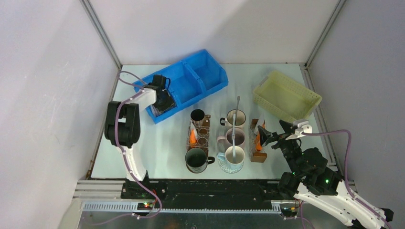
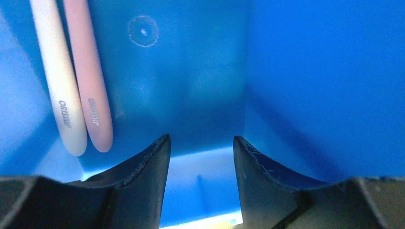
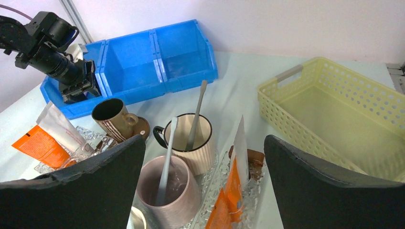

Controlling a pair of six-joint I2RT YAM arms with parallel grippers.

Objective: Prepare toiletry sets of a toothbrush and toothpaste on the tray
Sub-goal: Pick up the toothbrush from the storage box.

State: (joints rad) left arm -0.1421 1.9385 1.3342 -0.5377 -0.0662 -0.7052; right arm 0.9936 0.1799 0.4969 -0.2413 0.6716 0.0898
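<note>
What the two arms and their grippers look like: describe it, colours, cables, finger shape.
The left arm and right arm mix black joints with white shells; a mauve cable runs along each. The left gripper and right gripper have black, curved, tapering fingers with scuffed edges.

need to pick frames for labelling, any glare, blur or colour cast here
Left wrist view: blue cast inside the bin, washed-out strip at the bottom, print on the toothbrush handles legible; right wrist view: evenly lit, right pincer looms dark; top view: soft even light, no harsh glare.
</note>
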